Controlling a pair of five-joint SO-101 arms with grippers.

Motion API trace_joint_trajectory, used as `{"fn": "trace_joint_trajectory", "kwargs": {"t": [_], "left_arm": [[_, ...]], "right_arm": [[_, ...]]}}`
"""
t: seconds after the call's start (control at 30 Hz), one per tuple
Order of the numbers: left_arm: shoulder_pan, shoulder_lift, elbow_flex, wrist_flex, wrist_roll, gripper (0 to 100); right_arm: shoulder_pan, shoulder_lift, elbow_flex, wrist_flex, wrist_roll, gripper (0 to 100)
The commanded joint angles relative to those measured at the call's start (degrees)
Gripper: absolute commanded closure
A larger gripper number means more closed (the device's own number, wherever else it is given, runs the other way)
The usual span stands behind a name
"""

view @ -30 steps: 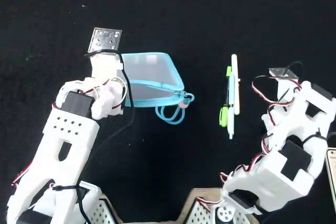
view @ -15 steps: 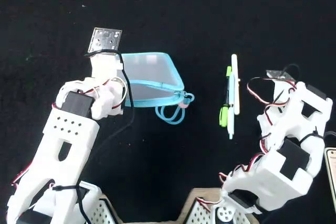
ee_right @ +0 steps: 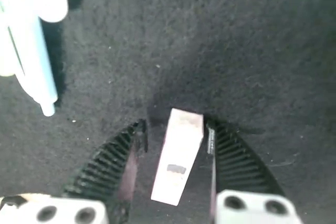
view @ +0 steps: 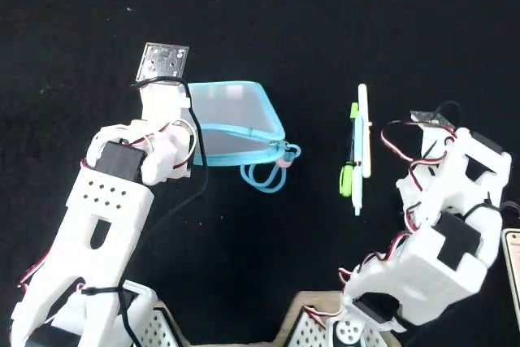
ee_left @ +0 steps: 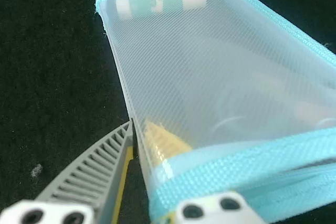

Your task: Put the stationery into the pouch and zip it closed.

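High view: the pouch [view: 240, 119] lies left of centre on the black surface [view: 325, 30]. Its teal strap loop [view: 262, 178] trails toward the lower right. My left gripper [view: 190, 132] sits at the pouch's left edge. The pens [view: 358, 148] lie side by side right of centre, well apart from the pouch. The right arm [view: 447, 209] stands at lower right, its wrist just right of the pens.

Left wrist view: the left gripper [ee_left: 138, 129] is clamped narrow on the pouch [ee_left: 220, 77], at a corner of the mesh. One ribbed finger [ee_left: 100, 174] is outside the wall. White and green shapes show through the mesh at the upper edge.

Right wrist view: the right gripper [ee_right: 175, 125] is partly open, its fingers [ee_right: 126, 158] on either side of a white block [ee_right: 177, 166] lying on the surface. I cannot tell if they touch it. The pens [ee_right: 31, 51] are at upper left.
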Motion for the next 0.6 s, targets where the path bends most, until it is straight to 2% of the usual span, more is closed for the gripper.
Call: {"fn": "trace_joint_trajectory", "kwargs": {"t": [0.0,0.13,0.23,0.43,0.57], "left_arm": [[0.66,0.44,1.1,0.26,0.62,97],[0.66,0.44,1.1,0.26,0.62,97],[0.66,0.44,1.1,0.18,0.62,97],[0.66,0.44,1.1,0.18,0.62,97],[0.66,0.44,1.1,0.18,0.62,97]], "right_arm": [[-0.44,1.63,-0.13,-1.58,-0.44,82.0],[-0.26,1.63,-1.54,-0.09,-0.26,89.0],[0.53,1.63,-4.44,4.22,-0.09,89.4],[2.02,1.8,-7.08,6.68,0.0,80.2],[2.02,2.07,-7.08,6.51,0.0,81.8]]}}
